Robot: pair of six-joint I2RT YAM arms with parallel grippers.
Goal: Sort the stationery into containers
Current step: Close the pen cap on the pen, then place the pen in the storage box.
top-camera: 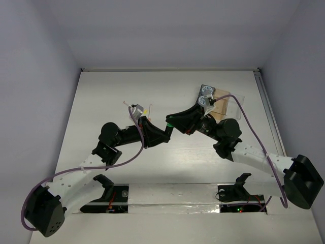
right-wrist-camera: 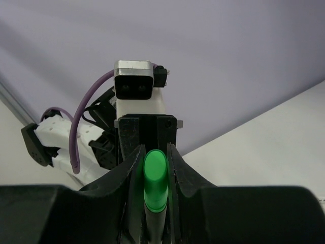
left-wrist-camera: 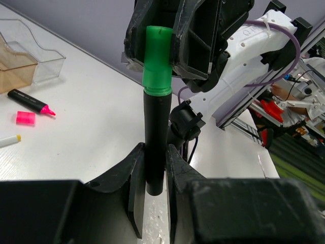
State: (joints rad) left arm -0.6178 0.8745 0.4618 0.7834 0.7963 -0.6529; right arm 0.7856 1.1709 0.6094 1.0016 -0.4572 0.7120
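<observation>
A black marker [left-wrist-camera: 154, 142] with a green cap [left-wrist-camera: 157, 61] is held between both arms above the table. My left gripper [left-wrist-camera: 154, 153] is shut on the marker's black barrel near its tail end. My right gripper [right-wrist-camera: 154, 152] is shut on the green cap [right-wrist-camera: 155, 178]. In the top view the two grippers meet at mid-table, left gripper [top-camera: 160, 133] and right gripper [top-camera: 176, 122]. The clear container [top-camera: 227, 105] with a tan base stands at the back right, with a flat dark box with two round emblems [top-camera: 205, 95] at its left end.
On the table lie a black highlighter with a bare pink tip [left-wrist-camera: 30, 101], a loose pink cap [left-wrist-camera: 25, 118] and a white pen with a yellow end [left-wrist-camera: 10, 140]. The clear tray [left-wrist-camera: 48, 55] stands beyond them. More pens [top-camera: 135, 108] lie behind the left arm.
</observation>
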